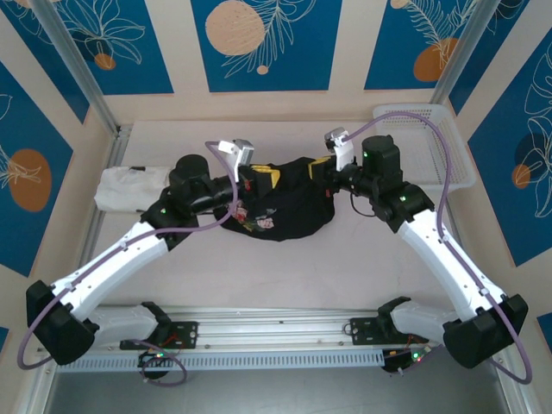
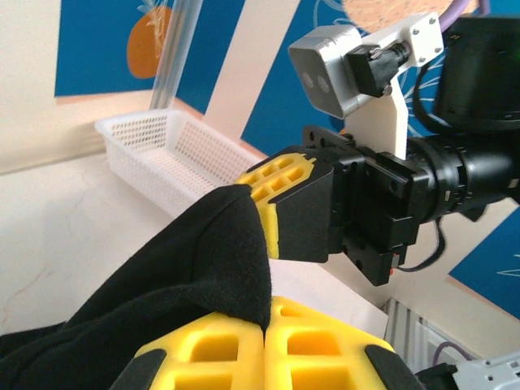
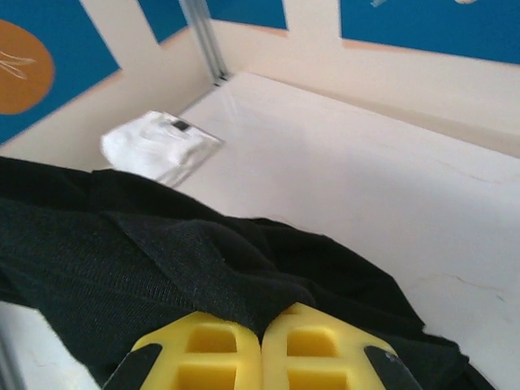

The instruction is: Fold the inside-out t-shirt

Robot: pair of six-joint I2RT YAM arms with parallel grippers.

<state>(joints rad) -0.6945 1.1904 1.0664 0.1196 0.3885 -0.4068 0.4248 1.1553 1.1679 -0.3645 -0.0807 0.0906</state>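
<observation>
**Top view.** We see the t-shirt (image 1: 280, 211), black and bunched, at mid-table (image 1: 285, 276). Its far edge is gripped by the left gripper (image 1: 259, 179) and the right gripper (image 1: 317, 168). A white folded garment (image 1: 125, 188) lies to its left, and a basket (image 1: 427, 147) sits at the far right.

**Left wrist view.** We find the left gripper's yellow jaws pressed together on a fold of the black cloth.

**Right wrist view.** The right gripper's jaws are clamped on the cloth's edge.

A robot lab cell: aluminium frame (image 1: 78, 69) and blue printed wall panels (image 1: 293, 60).
</observation>
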